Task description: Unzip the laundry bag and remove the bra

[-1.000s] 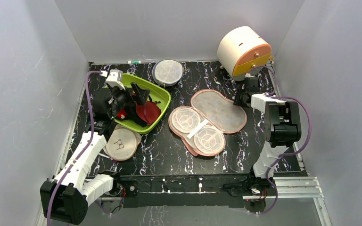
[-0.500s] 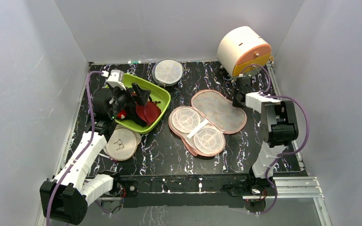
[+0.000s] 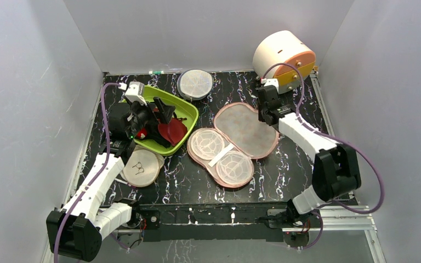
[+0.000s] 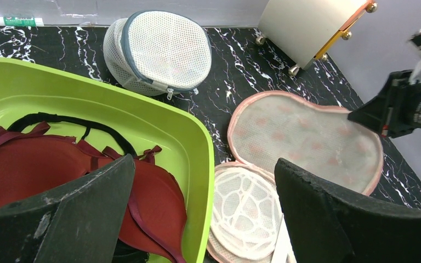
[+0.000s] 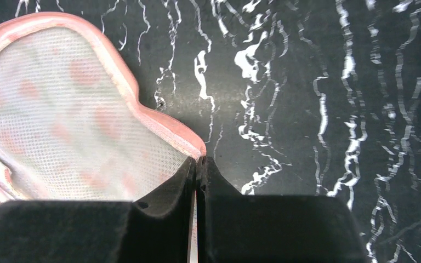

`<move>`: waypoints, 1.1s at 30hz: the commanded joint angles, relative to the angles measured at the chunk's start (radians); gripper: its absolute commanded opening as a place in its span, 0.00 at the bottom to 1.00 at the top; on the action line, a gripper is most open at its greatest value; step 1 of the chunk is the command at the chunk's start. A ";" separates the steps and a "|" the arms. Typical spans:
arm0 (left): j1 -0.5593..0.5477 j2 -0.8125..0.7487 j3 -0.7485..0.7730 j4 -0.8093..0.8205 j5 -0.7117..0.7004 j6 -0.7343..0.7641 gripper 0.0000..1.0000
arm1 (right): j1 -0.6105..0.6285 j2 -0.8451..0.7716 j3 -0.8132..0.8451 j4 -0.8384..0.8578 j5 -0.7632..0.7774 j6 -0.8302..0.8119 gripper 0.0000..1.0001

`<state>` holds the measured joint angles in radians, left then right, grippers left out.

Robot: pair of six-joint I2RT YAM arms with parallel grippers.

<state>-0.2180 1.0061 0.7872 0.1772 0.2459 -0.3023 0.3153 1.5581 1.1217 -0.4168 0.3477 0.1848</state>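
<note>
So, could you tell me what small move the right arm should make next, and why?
Probably open the right gripper and let go: its jaws are closed on the rim of the laundry bag, which already lies unzipped and spread flat, while the bra sits in the green tub below the open left gripper.

White-shelled arms (image 3: 96, 181) with purple cables (image 3: 105, 120); the left hand (image 4: 202, 163) and right hand (image 5: 198, 160) are matte black.
</note>
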 commanded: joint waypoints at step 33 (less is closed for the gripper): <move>-0.009 0.014 0.015 -0.009 -0.021 0.025 0.98 | 0.209 -0.279 -0.081 -0.137 -0.540 0.020 0.00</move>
<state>-0.2245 1.0229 0.7872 0.1558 0.2276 -0.2901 0.5270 1.2976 1.0821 -0.5602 -0.0345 0.1627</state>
